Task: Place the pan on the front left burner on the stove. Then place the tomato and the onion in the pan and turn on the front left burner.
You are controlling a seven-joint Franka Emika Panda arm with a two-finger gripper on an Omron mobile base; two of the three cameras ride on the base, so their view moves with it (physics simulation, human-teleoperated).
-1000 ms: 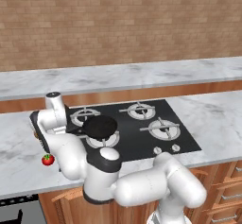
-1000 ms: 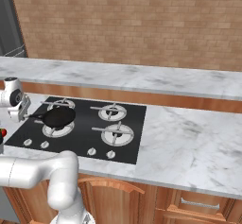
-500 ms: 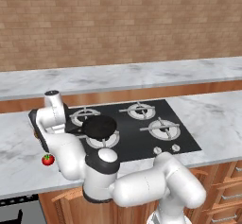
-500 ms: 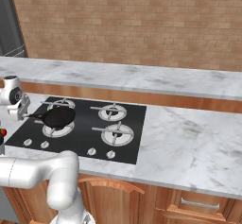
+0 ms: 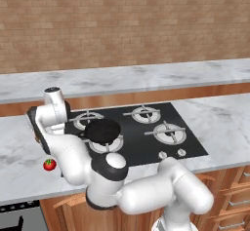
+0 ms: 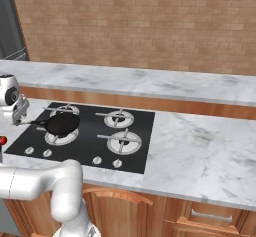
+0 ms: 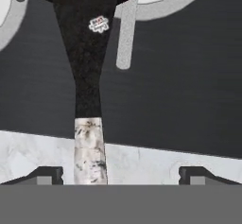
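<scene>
The black pan (image 5: 102,130) sits on the front left burner (image 6: 61,136), and the jaws stand wide open around its handle, holding nothing. The tomato (image 5: 49,164) waits on the bench (image 5: 19,157); it looks small, round, smooth and soft, so I would pinch it gently across the middle.

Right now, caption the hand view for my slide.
Open gripper straddling the pan handle's grey tip above the counter beside the stove.

Two rear base views sharing stove (image 5: 141,130); hand view perhaps close above.
</scene>
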